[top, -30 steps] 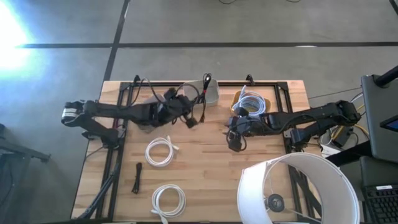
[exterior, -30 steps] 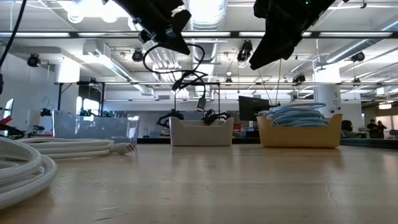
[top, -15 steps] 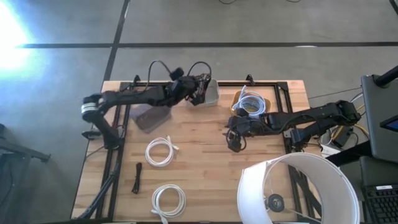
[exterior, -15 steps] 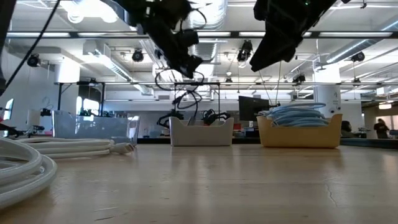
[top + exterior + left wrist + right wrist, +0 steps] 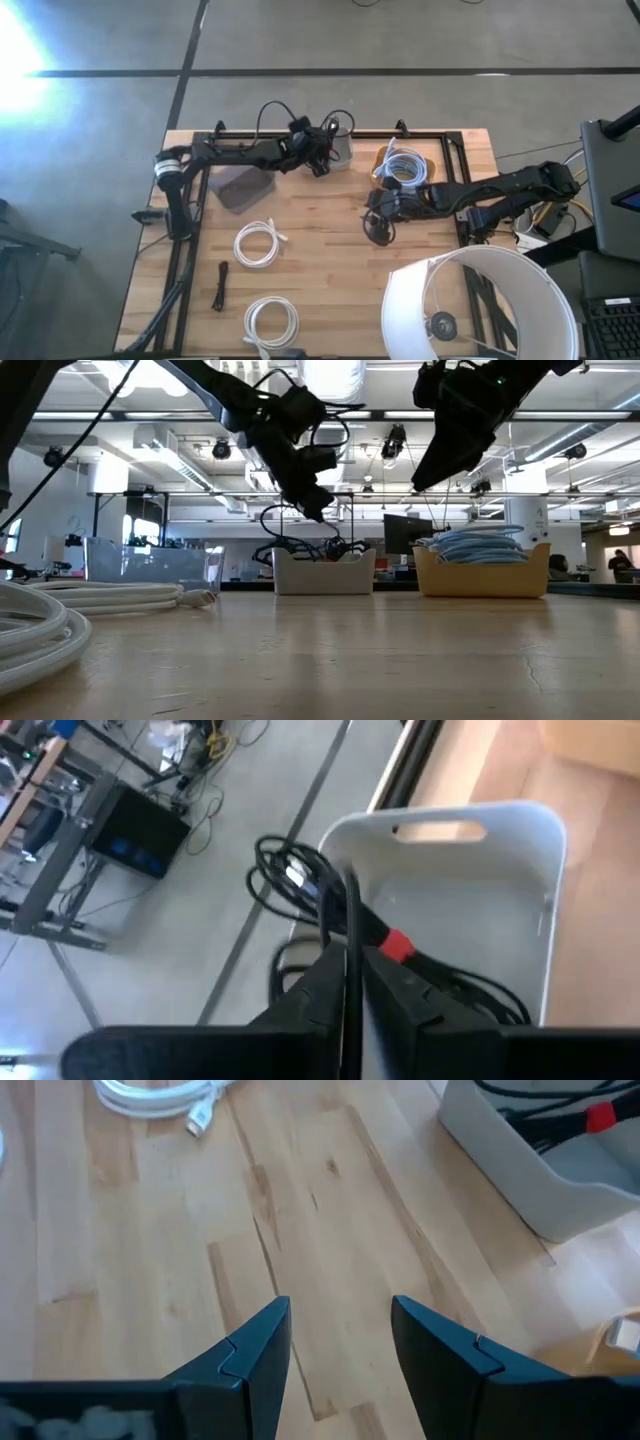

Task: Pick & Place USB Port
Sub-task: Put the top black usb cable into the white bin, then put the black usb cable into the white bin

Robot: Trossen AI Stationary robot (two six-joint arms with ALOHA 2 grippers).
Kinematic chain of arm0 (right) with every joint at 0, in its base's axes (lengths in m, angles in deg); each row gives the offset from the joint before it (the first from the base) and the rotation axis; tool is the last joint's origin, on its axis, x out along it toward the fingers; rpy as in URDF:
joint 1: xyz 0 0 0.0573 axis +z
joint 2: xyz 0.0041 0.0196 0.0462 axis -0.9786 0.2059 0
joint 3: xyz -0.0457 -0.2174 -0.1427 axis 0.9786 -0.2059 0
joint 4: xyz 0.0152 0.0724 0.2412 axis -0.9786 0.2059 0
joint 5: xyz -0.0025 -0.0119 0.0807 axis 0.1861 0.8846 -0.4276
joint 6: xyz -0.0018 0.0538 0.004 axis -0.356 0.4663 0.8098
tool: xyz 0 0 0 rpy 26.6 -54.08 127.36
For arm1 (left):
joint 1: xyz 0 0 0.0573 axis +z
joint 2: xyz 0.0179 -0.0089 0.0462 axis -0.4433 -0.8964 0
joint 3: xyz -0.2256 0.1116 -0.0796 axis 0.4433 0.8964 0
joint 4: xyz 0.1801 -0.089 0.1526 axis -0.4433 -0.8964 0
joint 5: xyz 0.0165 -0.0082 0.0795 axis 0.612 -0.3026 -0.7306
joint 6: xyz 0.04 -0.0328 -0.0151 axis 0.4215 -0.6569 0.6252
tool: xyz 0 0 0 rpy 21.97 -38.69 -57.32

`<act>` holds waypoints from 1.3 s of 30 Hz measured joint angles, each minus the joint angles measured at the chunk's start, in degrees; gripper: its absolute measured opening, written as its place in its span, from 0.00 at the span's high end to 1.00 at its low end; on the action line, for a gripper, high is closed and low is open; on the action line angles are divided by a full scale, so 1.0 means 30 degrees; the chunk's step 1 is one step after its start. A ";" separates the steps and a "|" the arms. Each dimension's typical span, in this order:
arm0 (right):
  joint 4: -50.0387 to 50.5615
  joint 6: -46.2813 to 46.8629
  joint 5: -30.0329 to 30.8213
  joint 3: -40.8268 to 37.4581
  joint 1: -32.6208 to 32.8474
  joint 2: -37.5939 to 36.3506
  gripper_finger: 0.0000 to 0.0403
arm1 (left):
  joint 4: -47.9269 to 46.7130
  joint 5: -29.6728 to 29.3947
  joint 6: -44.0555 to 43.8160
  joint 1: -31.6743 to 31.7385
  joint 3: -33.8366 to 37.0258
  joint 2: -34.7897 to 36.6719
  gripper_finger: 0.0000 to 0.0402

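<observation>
While my left gripper [image 5: 352, 982] hangs over the grey bin: everything below is read off this one moment.

Risk: I judge the loose coil could snag on the bin's rim or spill over its wall onto the table [image 5: 330, 250] if I let go too high, since much of the cable [image 5: 310, 885] bunches above my fingers.
Second risk: the trailing loops could catch on my own fingers as I open, dragging the cable back out; the cause would be slack draped around the gripper.
Cable look: black, thin, tangled into several loops, with a red band [image 5: 397, 945] near one end and a small pale connector tip in the coil.
Cable place: gripped and hanging above the grey bin [image 5: 340, 152] at the table's far edge, near its middle; part of it already lies in the bin's floor.
Left gripper state: pinched nearly closed on the black cable, which runs up between the fingers.
Right gripper [image 5: 340, 1345] state: fingers spread apart, holding nothing, hovering over bare wood right of centre.
Neighbours: a tan bin [image 5: 410, 165] of pale coiled cables sits just beside the grey one; white cable coils [image 5: 260, 243] lie toward the near left of the table.
</observation>
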 joint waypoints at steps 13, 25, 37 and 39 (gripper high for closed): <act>-0.0115 0.0327 -0.0871 -0.0285 0.0000 0.0003 0.58 | -0.3412 0.1536 -0.0290 -0.0517 -0.3099 0.0820 0.65; -0.0475 0.0330 -0.1283 -0.0285 0.1176 0.0003 0.58 | -0.9036 0.3362 -0.3131 -0.2694 -0.4101 0.4371 0.61; -0.2078 0.0307 -0.1282 -0.0289 0.2346 0.0003 0.58 | -0.9280 0.3403 -1.0946 -0.7442 0.3725 1.1508 0.61; -0.2106 0.0281 -0.1244 -0.0292 0.2339 0.0003 0.58 | -1.0474 0.3397 -1.3376 -0.8562 0.4397 1.2324 0.61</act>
